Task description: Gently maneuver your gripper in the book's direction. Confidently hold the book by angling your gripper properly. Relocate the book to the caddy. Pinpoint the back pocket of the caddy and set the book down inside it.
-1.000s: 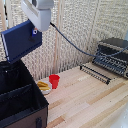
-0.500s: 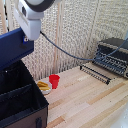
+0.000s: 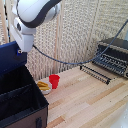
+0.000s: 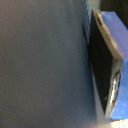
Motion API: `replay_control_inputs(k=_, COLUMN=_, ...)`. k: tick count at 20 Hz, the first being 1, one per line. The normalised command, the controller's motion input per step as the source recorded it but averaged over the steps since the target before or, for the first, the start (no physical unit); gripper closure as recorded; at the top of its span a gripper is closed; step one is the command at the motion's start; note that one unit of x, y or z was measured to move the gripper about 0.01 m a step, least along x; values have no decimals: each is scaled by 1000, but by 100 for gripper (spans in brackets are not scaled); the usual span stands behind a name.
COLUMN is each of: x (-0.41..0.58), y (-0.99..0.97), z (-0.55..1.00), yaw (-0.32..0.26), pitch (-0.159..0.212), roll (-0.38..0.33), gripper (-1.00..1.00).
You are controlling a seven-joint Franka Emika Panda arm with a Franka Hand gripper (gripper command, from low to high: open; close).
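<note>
Book hangs upright above the caddy — over its rear side, pinched by the gripper. Red cup stands beside caddy; toaster oven well apart.

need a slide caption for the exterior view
Panda gripper holds the navy book above the black caddy; red cup and toaster oven on the wooden table.

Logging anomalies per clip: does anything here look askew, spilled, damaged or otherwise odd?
Nothing stands out. The book is held up by the gripper above the caddy, as the task expects. The red cup stands upright on the table, with no visible spill.
</note>
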Motion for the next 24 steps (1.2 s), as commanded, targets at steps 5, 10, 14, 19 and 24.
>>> replay_control_inputs(k=5, x=178, y=860, z=496, yaw=-73, pitch=-2, roll=-40, gripper=100)
replay_control_inputs(k=10, x=188, y=530, z=86, yaw=-56, pitch=60, roll=-74, gripper=100)
replay_control_inputs(k=14, x=293, y=216, z=-54, yaw=0, pitch=81, roll=-24, gripper=100)
replay_control_inputs(k=19, x=203, y=9, z=-17, yaw=-27, pitch=43, roll=0, gripper=-100)
replay_control_inputs(k=24, x=167, y=-227, z=232, yaw=-13, pitch=115, roll=38, gripper=-100)
